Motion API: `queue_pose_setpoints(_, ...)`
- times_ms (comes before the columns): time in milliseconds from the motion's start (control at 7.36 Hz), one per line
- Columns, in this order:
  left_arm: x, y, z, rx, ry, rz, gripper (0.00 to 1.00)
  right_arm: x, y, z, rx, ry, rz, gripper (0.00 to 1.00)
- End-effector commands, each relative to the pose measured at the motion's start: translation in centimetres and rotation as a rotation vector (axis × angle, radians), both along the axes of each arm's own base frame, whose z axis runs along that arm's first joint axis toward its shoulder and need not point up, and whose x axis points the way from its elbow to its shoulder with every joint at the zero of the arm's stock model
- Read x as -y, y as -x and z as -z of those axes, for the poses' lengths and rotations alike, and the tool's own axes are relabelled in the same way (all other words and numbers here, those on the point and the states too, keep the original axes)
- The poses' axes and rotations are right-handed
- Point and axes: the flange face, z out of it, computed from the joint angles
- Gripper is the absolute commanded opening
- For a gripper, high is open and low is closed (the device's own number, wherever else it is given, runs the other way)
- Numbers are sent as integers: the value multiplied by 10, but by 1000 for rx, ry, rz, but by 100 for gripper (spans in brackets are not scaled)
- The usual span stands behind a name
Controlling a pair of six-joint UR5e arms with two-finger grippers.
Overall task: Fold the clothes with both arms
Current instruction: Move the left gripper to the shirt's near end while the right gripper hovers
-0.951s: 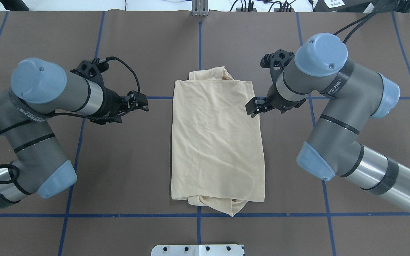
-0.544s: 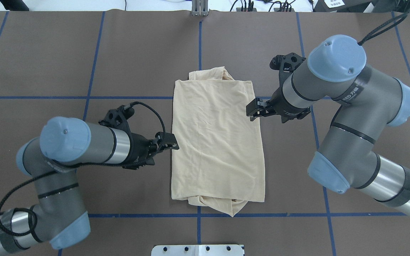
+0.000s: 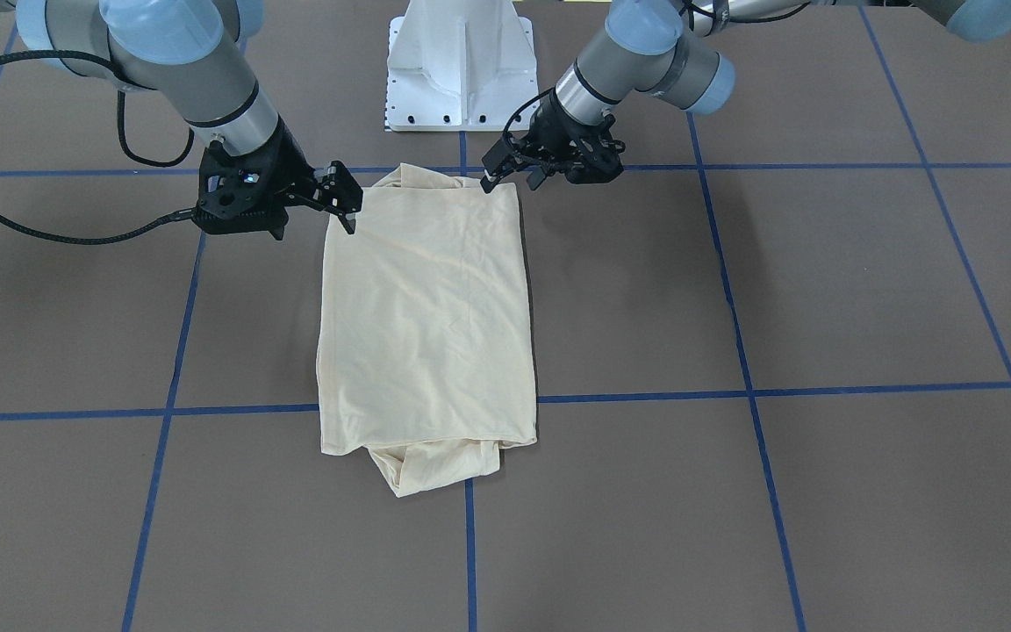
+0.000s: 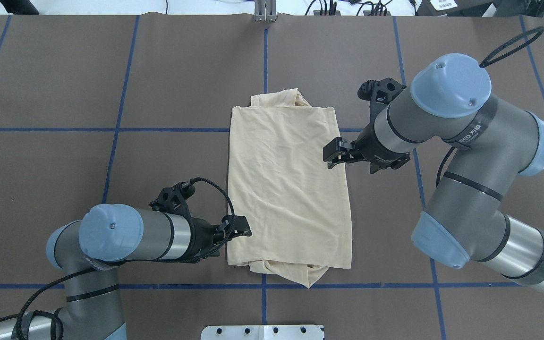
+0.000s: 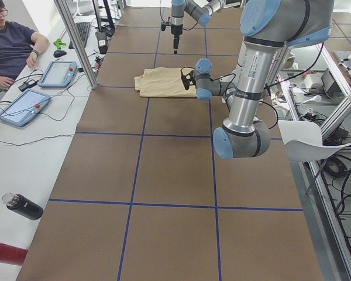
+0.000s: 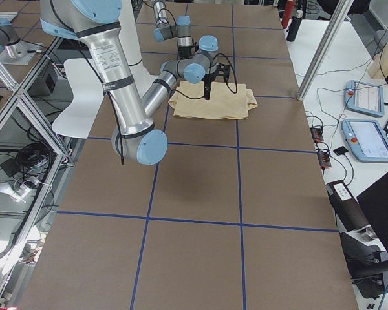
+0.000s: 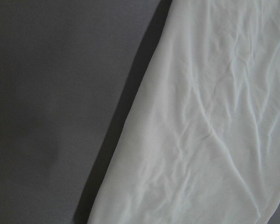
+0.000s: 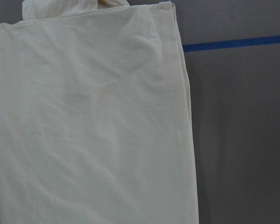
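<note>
The clothes (image 4: 286, 189) are one pale cream shirt lying flat on the brown table, folded into a long rectangle with no print showing (image 3: 426, 316). Bunched cloth sticks out at its far and near ends. My left gripper (image 4: 242, 227) hovers at the shirt's left edge near the near corner (image 3: 501, 171); it looks open and holds nothing. My right gripper (image 4: 329, 155) hangs over the right edge in the far half (image 3: 346, 200), also open and holding nothing. The left wrist view shows the shirt's edge (image 7: 200, 140), the right wrist view its hemmed side (image 8: 93, 130); neither shows fingers.
Blue tape lines (image 4: 158, 129) divide the brown table into squares. The white pedestal base (image 3: 460, 61) stands at the robot's edge, close to the shirt's near end. A person (image 5: 11, 47) sits at a side desk with tablets, beyond the table's far edge.
My left arm has swung toward the robot's side, down to the shirt's near-left edge. The right gripper has shifted slightly nearer, onto the right edge. The shirt has not moved.
</note>
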Motion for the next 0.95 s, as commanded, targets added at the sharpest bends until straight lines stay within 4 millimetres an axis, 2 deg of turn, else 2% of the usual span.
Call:
queue_pose_setpoints(0,-15,-19,-8,20,5,-32,100,-2,2,1,2,1,3,100)
queue_pose_setpoints(408,-17,-30,-17,42,12,-40,99,-2,2,1,1,0,3,100)
queue_pose_setpoints(544,-17,-30,-17,42,12,-40,96,-2,2,1,2,-1,3,100)
queue_pose_setpoints(816,-17,-32,-12,36,12,-39,82,-2,2,0,-1,1,3,100)
